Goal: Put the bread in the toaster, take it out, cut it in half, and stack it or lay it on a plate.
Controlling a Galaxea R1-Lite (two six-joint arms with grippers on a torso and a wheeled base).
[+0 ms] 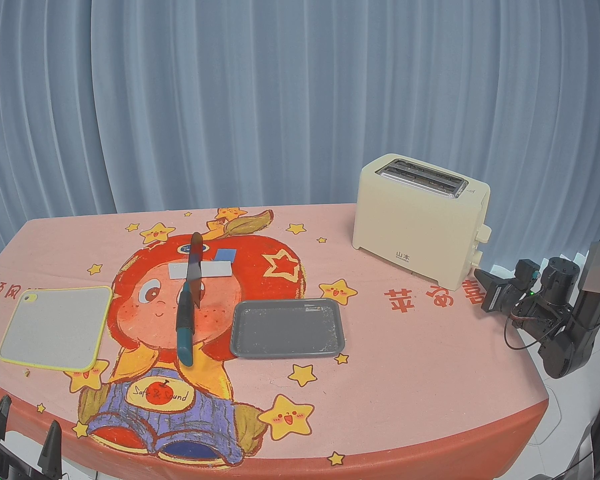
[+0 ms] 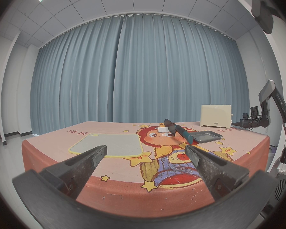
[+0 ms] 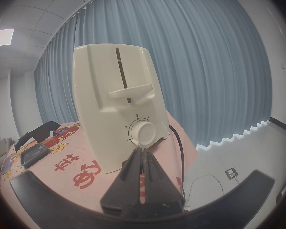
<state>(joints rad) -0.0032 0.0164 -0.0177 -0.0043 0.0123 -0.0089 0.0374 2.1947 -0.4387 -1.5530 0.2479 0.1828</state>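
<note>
We are finding the right gripper (image 3: pixel 142 150) with jaws pressed together on nothing, aimed at the toaster (image 3: pixel 101 118) just ahead. Its lever (image 3: pixel 132 93) is sitting above the jaws, its slot running upright. The left gripper (image 2: pixel 146 151), jaws spread, is hanging well apart from the toaster, so we are judging the right arm nearer.

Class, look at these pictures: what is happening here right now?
The robot's right gripper, shut, sits just before the cream plastic toaster, below its slide lever, which is low in its slot. The left gripper hangs open at the table's near edge, holding nothing. The teal-handled knife rests across a white block, beside the dark grey rectangular tray and the grey, yellow-rimmed cutting board. Whether bread is inside cannot be told.
</note>
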